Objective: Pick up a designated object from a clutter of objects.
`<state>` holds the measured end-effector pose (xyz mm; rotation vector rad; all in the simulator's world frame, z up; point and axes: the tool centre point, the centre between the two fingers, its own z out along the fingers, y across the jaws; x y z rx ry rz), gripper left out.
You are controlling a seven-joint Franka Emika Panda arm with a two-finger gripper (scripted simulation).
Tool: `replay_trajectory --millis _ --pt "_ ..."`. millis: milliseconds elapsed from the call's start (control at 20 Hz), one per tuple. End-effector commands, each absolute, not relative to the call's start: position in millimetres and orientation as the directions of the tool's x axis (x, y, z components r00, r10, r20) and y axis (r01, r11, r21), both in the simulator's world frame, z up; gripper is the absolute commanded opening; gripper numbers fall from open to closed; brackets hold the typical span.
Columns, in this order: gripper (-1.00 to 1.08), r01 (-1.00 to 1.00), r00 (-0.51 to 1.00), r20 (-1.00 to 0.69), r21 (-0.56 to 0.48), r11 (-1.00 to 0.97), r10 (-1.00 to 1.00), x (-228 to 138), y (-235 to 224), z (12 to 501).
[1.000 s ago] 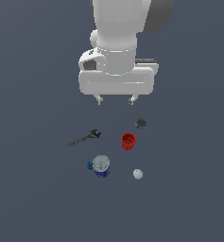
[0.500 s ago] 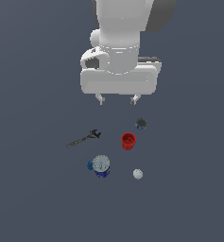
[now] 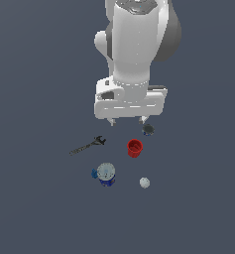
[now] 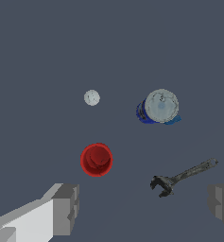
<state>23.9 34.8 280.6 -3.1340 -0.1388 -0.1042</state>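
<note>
a flat dark grey-blue floor (image 3: 34,208) carries the clutter. the red cup (image 3: 135,148) stands upright, mouth up, bright red with tapered sides and a thick rim, between the dark wrench (image 3: 88,146) and the small dark round piece (image 3: 148,130), apart from both. the gripper (image 3: 128,120) hangs above, its jaws spread wide and empty.

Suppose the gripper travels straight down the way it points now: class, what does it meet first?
Probably bare floor: the open gripper points between the red cup and the wrench, touching neither, though depth is uncertain.
</note>
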Motion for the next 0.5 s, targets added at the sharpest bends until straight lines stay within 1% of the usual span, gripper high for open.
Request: replay_trajectory --millis 0,250,450 --pt "1.00 0.137 0.989 0.056 0.005 -0.991 0.137 24 42 255" --pt "1.00 0.254 0.967 0.033 0.011 -0.967 0.254 18 58 193" --pt "1.00 0.333 0.943 0.019 0.010 -0.943 0.333 9 70 152"
